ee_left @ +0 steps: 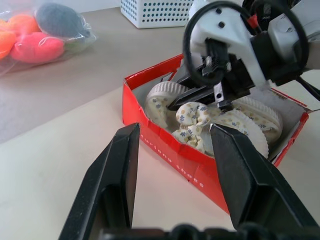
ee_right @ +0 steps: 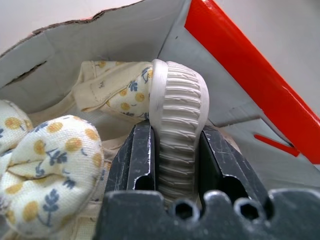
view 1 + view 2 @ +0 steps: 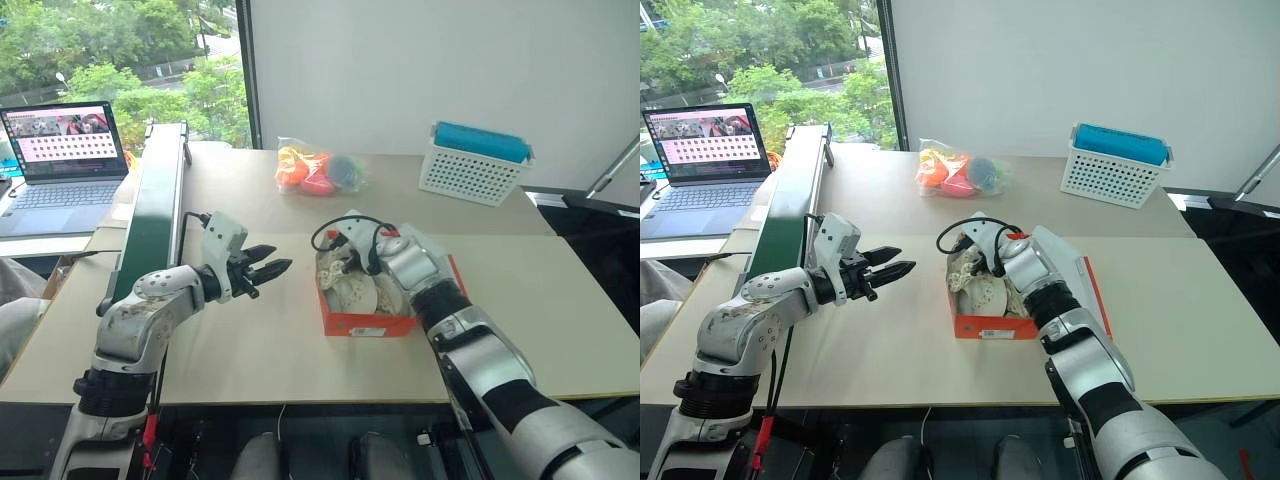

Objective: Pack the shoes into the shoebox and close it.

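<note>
The red-orange shoebox (image 3: 365, 322) stands open at the middle of the table, its lid (image 3: 457, 277) folded out to the right behind my right arm. Two cream shoes (image 1: 195, 117) with small flower print and ribbed soles lie inside it. My right gripper (image 2: 177, 135) reaches down into the box and is shut on the ribbed sole (image 2: 180, 107) of one shoe, near the box's white inner wall. My left gripper (image 3: 278, 258) hovers open above the table to the left of the box, pointing at it, with nothing between its fingers (image 1: 117, 180).
A clear bag of orange, pink and blue toys (image 3: 318, 170) lies at the back centre. A white perforated basket with a blue top (image 3: 472, 165) stands back right. A green rail (image 3: 155, 200) runs along the table's left side, with a laptop (image 3: 62, 160) beyond it.
</note>
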